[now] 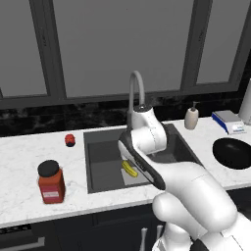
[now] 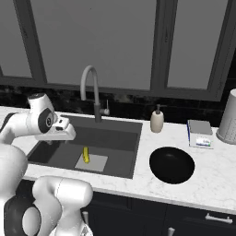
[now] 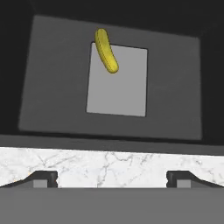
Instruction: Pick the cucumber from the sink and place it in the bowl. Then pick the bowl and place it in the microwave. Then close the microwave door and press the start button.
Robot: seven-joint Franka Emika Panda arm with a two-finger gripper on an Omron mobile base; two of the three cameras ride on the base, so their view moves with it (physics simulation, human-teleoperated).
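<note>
The cucumber (image 3: 106, 50), a short yellow-green stick, lies on the far edge of the pale drain patch (image 3: 118, 87) in the dark grey sink (image 3: 175, 87). It also shows as cucumber (image 1: 129, 168) and cucumber (image 2: 85, 154). My gripper (image 3: 111, 179) is open and empty. It hangs above the sink's front rim and looks down into the basin, well short of the cucumber. The glossy black bowl (image 2: 172, 164) sits empty on the counter right of the sink (image 2: 115, 138), also seen as bowl (image 1: 234, 153). The microwave and its door are out of view.
A red jar (image 1: 51, 182) and a small red fruit (image 1: 70, 140) stand on the counter left of the sink. The curved faucet (image 2: 90, 87) rises behind the basin. A soap dispenser (image 2: 157, 120), a blue-and-white box (image 2: 200, 133) and a grey cylinder (image 2: 228, 117) stand at the right.
</note>
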